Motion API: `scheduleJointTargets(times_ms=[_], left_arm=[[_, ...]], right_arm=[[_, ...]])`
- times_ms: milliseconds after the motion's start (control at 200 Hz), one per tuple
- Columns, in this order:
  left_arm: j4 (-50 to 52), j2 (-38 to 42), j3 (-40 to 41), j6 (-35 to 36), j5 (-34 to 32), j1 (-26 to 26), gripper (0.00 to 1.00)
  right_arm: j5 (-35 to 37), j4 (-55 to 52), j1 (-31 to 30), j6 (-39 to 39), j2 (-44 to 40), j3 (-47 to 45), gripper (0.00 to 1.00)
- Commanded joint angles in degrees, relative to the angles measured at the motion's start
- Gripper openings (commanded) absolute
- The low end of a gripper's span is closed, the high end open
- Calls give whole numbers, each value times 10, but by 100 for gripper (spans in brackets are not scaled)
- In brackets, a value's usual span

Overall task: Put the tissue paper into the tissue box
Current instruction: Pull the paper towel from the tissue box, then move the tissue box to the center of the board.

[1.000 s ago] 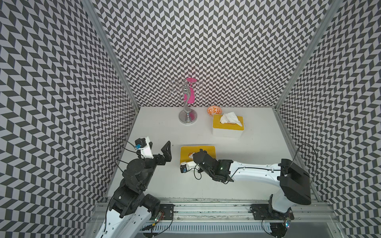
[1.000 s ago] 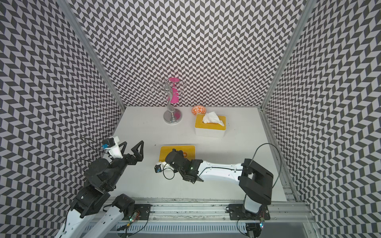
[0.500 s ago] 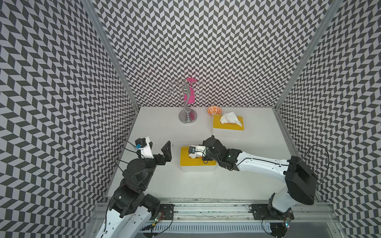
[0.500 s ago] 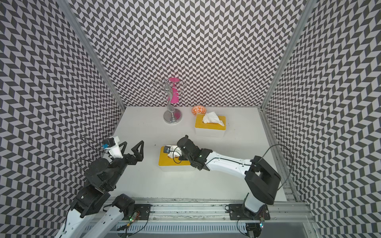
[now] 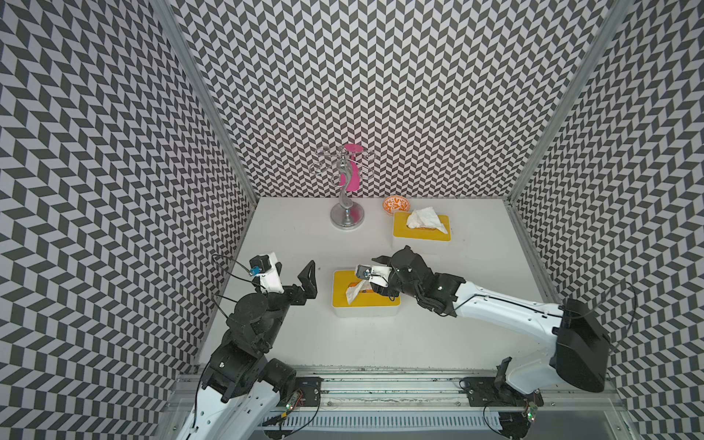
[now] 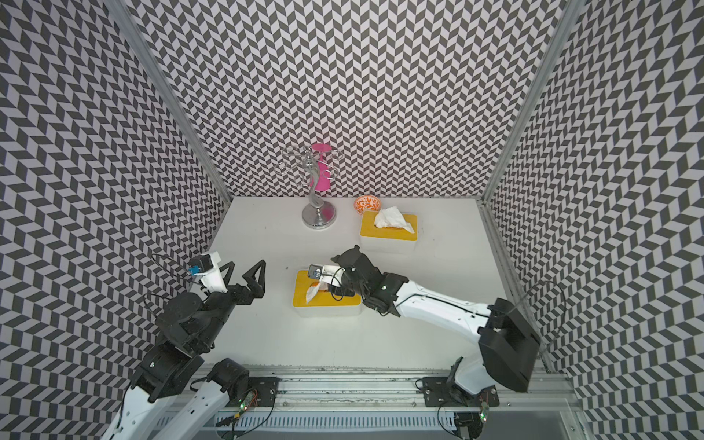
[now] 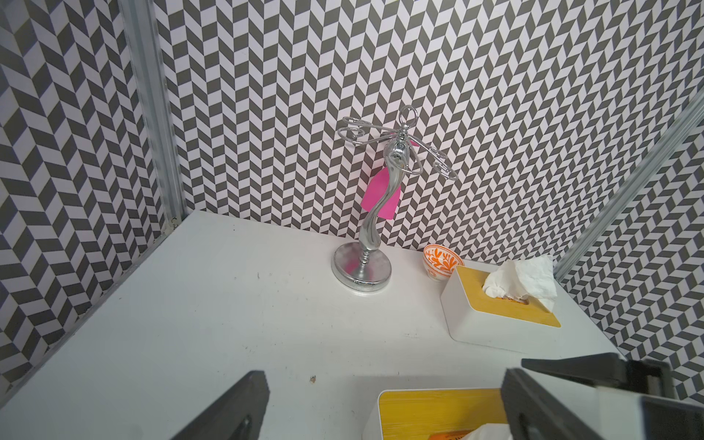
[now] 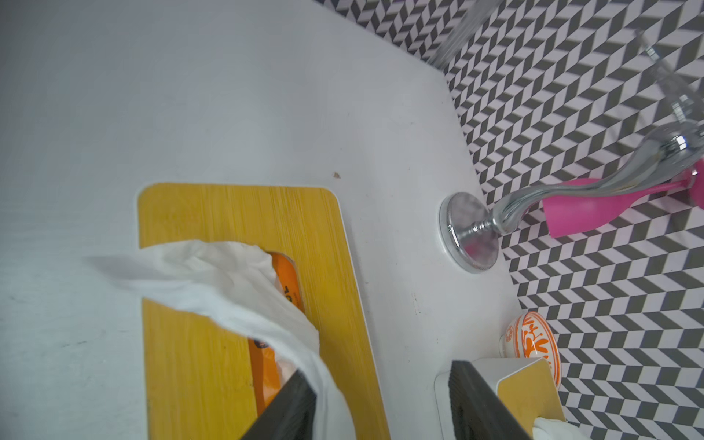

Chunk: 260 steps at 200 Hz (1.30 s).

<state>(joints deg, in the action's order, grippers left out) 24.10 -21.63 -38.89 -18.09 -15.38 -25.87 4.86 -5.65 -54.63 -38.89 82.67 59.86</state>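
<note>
tissue | half in box slot | against R gripper, jaws apart

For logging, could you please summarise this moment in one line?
right gripper open at front tissue box; tissue paper partly out; left gripper open

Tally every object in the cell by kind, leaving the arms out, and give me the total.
Tissue boxes: 2, near and far
Tissues sticking out of the boxes: 2, near and far
Silver stand: 1
Pink glass hanging on the stand: 1
Orange-patterned bowl: 1
Total: 7
</note>
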Motion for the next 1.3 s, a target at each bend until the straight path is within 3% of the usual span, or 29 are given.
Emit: scheduleJointTargets(times_ms=[0,70,175,456,661,881,1167,1297], left_arm=[[-4,1,11,-4,-1,-1,100],[-5,-4,12,-11,0,-1,100],[-9,-17,22,-58,8,-1,100],[-112,-73,108,-215,146,7,100],[-214,-107,181,-286,265,62,100],[-388,-135,286,-398,417,158,100],[-530,-229,319,-456,468,153,100],[-563,-263,311,-463,455,126,100]], right_arm=[[-60,42,-4,60,-70,-18,65],[-86,64,-4,116,-116,-49,76],[-101,118,-3,237,-186,-116,100],[-92,200,55,588,-305,-285,100],[-179,287,119,766,-302,-381,99],[-229,329,124,826,-230,-394,99],[-282,380,124,856,-130,-370,99],[-289,400,124,871,-111,-365,100]])
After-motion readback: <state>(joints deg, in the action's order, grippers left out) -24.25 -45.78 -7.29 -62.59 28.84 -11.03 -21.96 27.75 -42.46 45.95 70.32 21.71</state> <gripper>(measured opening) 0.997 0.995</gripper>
